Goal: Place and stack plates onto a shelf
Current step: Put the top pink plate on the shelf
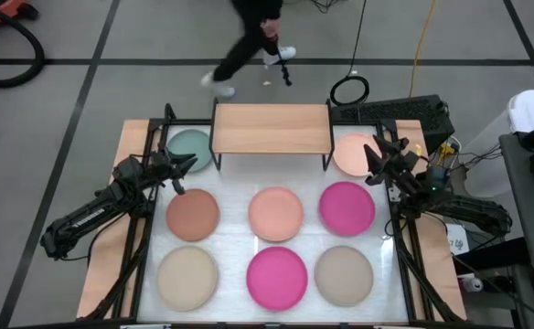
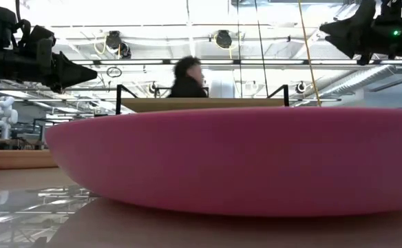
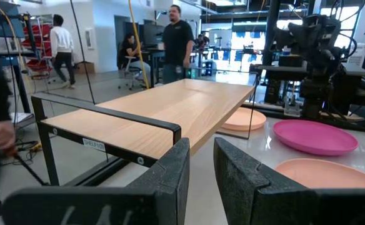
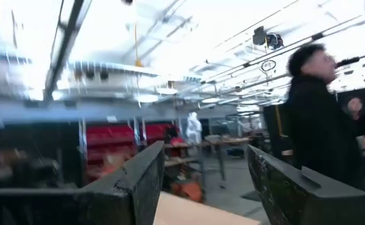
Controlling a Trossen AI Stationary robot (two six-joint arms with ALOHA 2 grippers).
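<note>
The shelf [image 1: 272, 128] stands at the table's far edge, its wooden top bare; it also shows in the left wrist view [image 3: 170, 112]. A pale teal plate [image 1: 191, 146] lies left of it and a peach plate [image 1: 354, 153] right of it. Brown [image 1: 192, 215], peach-pink [image 1: 276, 212] and magenta [image 1: 347, 207] plates form the middle row. Beige [image 1: 187, 277], magenta [image 1: 277, 277] and beige [image 1: 344, 274] plates lie in the near row. My left gripper [image 3: 201, 169] hovers by the teal plate, open by a narrow gap. My right gripper [image 4: 201, 181] hovers over the peach plate, half open.
A person [image 1: 253, 37] walks on the floor beyond the far edge, and other people show in the room [image 3: 177, 37]. Cables and equipment [image 1: 450, 174] sit at the table's right side. In the low view the near magenta plate [image 2: 235, 162] fills the foreground.
</note>
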